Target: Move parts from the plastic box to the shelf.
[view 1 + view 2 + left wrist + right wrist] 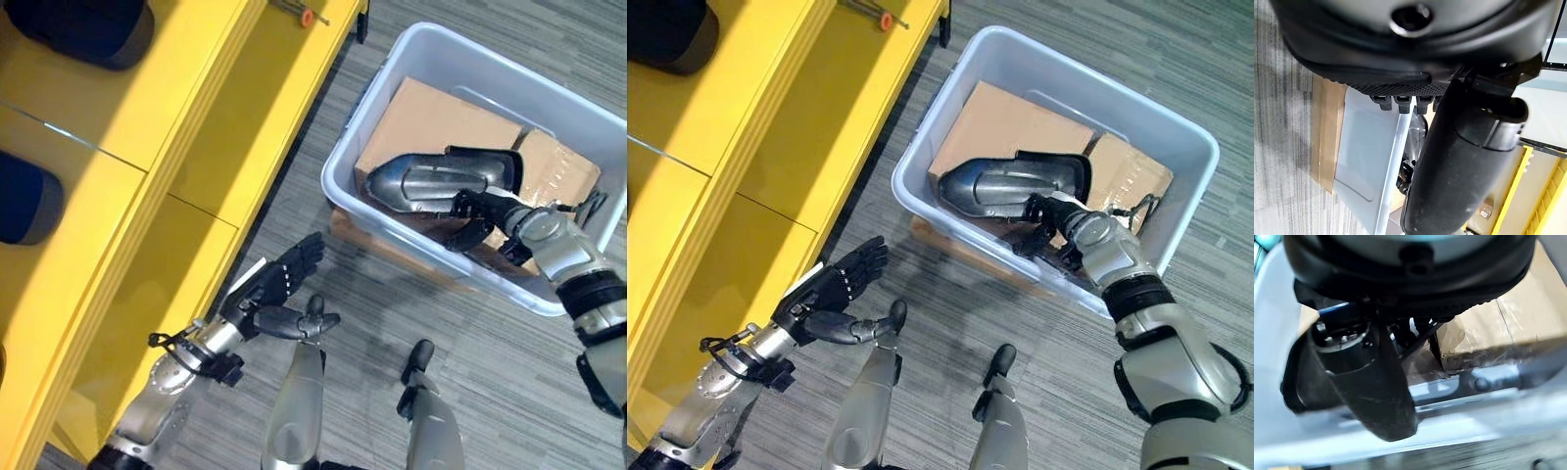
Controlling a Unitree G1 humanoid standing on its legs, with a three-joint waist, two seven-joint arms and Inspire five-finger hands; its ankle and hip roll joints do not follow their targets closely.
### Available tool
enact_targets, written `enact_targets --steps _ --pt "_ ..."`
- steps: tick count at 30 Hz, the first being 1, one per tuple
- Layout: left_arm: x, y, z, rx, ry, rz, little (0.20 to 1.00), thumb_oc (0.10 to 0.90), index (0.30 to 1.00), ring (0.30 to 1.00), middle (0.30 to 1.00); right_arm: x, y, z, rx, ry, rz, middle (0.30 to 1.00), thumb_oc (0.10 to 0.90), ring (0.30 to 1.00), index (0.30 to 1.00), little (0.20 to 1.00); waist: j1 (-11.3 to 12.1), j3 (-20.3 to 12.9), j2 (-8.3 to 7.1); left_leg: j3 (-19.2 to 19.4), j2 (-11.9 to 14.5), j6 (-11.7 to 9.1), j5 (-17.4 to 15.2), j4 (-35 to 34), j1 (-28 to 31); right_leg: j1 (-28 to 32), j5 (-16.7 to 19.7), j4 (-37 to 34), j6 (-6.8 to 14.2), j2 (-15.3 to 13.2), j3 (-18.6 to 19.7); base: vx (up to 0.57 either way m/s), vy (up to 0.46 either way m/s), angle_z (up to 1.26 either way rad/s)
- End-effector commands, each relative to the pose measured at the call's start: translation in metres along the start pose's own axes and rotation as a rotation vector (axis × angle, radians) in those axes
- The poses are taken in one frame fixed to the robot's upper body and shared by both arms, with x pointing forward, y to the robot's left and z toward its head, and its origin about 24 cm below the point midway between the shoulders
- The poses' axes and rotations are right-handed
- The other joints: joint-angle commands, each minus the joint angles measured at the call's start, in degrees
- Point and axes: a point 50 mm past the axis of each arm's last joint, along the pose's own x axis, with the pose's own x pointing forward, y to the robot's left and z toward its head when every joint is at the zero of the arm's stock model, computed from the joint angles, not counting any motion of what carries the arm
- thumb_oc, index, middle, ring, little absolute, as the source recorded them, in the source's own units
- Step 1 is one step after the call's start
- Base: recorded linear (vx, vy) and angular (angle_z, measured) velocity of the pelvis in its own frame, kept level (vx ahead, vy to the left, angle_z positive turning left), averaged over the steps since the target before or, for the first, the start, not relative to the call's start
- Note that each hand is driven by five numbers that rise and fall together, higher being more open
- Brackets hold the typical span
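A pale grey plastic box [341,157] stands on the floor at the right. In it, a curved silver and black part [423,182] lies across cardboard boxes [431,117]. My right hand [478,217] reaches into the box, its fingers open at the part's near end; its thumb [1367,378] looms in the right wrist view, with cardboard [1508,318] behind it. The yellow shelf [196,127] runs along the left. Over the floor between shelf and box hangs my left hand [272,286], open, fingers straight, holding nothing.
Two dark rounded objects [83,24] [24,196] rest on the shelf's upper levels, and an orange-tipped tool [306,16] lies at its far end. A flat piece of cardboard [345,227] pokes out under the box. Grey carpet [372,294] lies between shelf and box.
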Motion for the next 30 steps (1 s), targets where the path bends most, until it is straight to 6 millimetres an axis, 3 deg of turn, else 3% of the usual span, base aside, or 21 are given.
enact_targets --steps 1,7,11,15,23,27,30 --pt "0.01 -0.016 0.03 -0.028 -0.193 -0.09 1.0 0.9 1.0 1.0 1.0 0.0 -0.005 -0.003 0.214 -0.016 0.004 1.0 0.9 1.0 1.0 1.0 0.5 0.7 0.94 4.2 -5.7 5.3 -0.9 -4.0 2.1 1.3 -7.2 6.1 -3.4 4.8 -0.6 -0.02 0.035 -0.02" --pt "0.015 -0.015 0.034 -0.042 -0.211 -0.087 1.0 0.9 1.0 1.0 1.0 0.001 -0.002 0.0 0.472 -0.13 -0.039 1.0 0.9 1.0 1.0 1.0 -0.4 0.7 1.97 4.7 -5.8 5.4 -1.2 -3.7 2.9 1.5 -7.1 6.1 -3.5 4.7 0.0 -0.01 0.032 -0.03" --pt "0.016 -0.015 0.033 -0.051 -0.213 -0.083 1.0 0.9 1.0 1.0 1.0 -0.002 -0.003 0.013 0.467 -0.243 -0.034 1.0 0.9 1.0 1.0 1.0 -0.7 0.7 2.52 4.8 -5.9 5.6 -1.3 -3.8 3.2 1.2 -7.2 6.5 -3.6 4.6 0.4 -0.01 0.038 -0.08" --pt "0.013 -0.015 0.03 -0.061 -0.217 -0.079 1.0 0.9 1.0 1.0 1.0 -0.015 0.001 0.038 0.334 -0.401 0.029 1.0 0.9 1.0 1.0 1.0 -1.5 0.7 3.03 4.9 -6.0 5.6 -1.0 -3.9 3.7 0.8 -7.2 7.1 -3.6 4.5 0.8 0.0 0.031 -0.02" --pt "0.01 -0.015 0.03 -0.066 -0.221 -0.075 1.0 0.9 1.0 1.0 1.0 -0.023 0.008 0.044 0.317 -0.461 0.052 1.0 0.9 1.0 1.0 1.0 -2.0 0.7 2.96 5.0 -5.9 5.7 -1.0 -4.1 4.1 0.8 -7.2 7.1 -3.6 4.4 1.0 0.0 0.005 -0.01" --pt "0.006 -0.017 0.028 -0.061 -0.22 -0.07 1.0 0.9 1.0 1.0 1.0 -0.042 0.015 0.065 0.34 -0.62 0.044 1.0 0.9 1.0 1.0 1.0 -3.0 0.7 2.59 5.2 -5.7 5.8 -1.2 -4.0 4.5 0.6 -7.2 7.5 -3.6 4.6 1.7 0.0 0.0 0.0" --pt "0.007 -0.021 0.027 -0.074 -0.225 -0.077 1.0 0.9 1.0 1.0 1.0 -0.082 -0.001 0.108 0.274 -0.963 -0.161 1.0 0.9 1.0 1.0 1.0 -3.9 0.7 3.38 5.4 -5.7 5.9 -1.6 -4.1 6.1 1.4 -7.2 7.4 -3.4 4.3 2.5 -0.01 0.011 -0.11"
